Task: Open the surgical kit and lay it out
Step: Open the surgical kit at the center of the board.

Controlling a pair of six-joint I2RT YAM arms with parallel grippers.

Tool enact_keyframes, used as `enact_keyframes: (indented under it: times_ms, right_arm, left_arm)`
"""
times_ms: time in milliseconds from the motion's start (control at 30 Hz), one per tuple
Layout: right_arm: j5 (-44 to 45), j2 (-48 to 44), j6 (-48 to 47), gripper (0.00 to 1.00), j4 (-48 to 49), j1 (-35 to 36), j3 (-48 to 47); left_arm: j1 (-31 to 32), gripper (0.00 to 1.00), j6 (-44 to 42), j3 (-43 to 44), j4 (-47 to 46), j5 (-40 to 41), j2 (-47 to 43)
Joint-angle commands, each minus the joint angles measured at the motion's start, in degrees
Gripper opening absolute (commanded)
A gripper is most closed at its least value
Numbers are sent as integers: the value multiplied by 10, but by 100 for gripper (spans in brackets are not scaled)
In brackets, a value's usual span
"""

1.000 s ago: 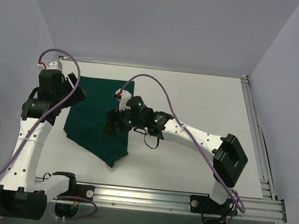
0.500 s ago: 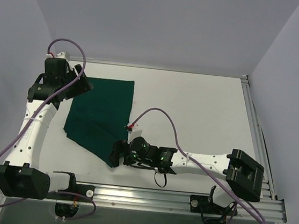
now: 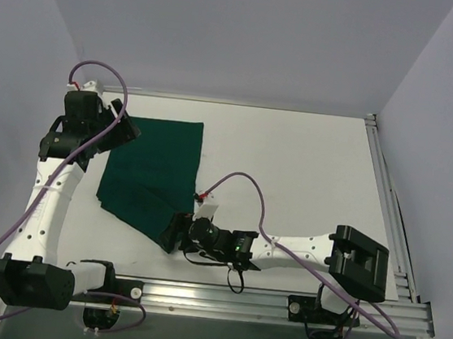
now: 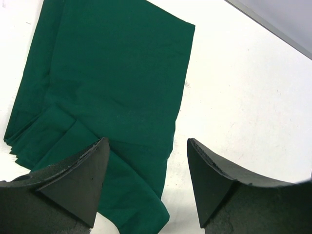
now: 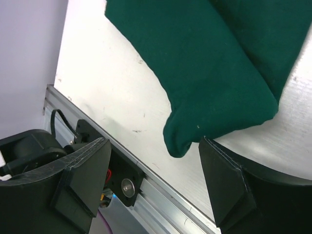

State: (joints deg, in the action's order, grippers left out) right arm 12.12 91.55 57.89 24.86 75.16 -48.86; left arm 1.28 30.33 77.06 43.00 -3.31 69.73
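The surgical kit is a folded dark green cloth wrap (image 3: 154, 173) lying on the white table, left of centre. No metal tray or steel tools show; they are hidden or out of view. My left gripper (image 3: 125, 128) is open and empty at the wrap's far left corner; in the left wrist view (image 4: 146, 165) its fingers straddle the wrap's (image 4: 112, 83) right edge from above. My right gripper (image 3: 172, 233) is open and empty, low at the wrap's near pointed corner (image 5: 180, 141), which lies between its fingers (image 5: 219, 180).
The aluminium rail (image 3: 276, 306) runs along the table's near edge, just beyond the right gripper, with the left arm's base (image 5: 29, 151) next to it. Bare white table (image 3: 308, 171) lies right of the wrap. Grey walls close in the back and sides.
My right arm swung from over the wrap's middle down to its near corner and settled there. My left gripper stayed at the wrap's far left corner. The wrap has not visibly moved.
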Motion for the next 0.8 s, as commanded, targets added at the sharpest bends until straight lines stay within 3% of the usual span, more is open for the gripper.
enact_keyframes:
  times_ms: [0, 167, 300, 767]
  right_arm:
    - [27, 4, 39, 74, -22, 17, 2]
    - [62, -24, 69, 73, -60, 39, 11]
    - [62, 4, 87, 71, -87, 49, -11]
    - [75, 70, 97, 63, -46, 27, -45]
  left_arm:
    - [-4, 74, -11, 3, -13, 4, -16]
    - [-4, 74, -11, -2, -14, 2, -16]
    - [-4, 74, -5, -7, -20, -6, -14]
    - [-5, 75, -13, 7, -13, -17, -10]
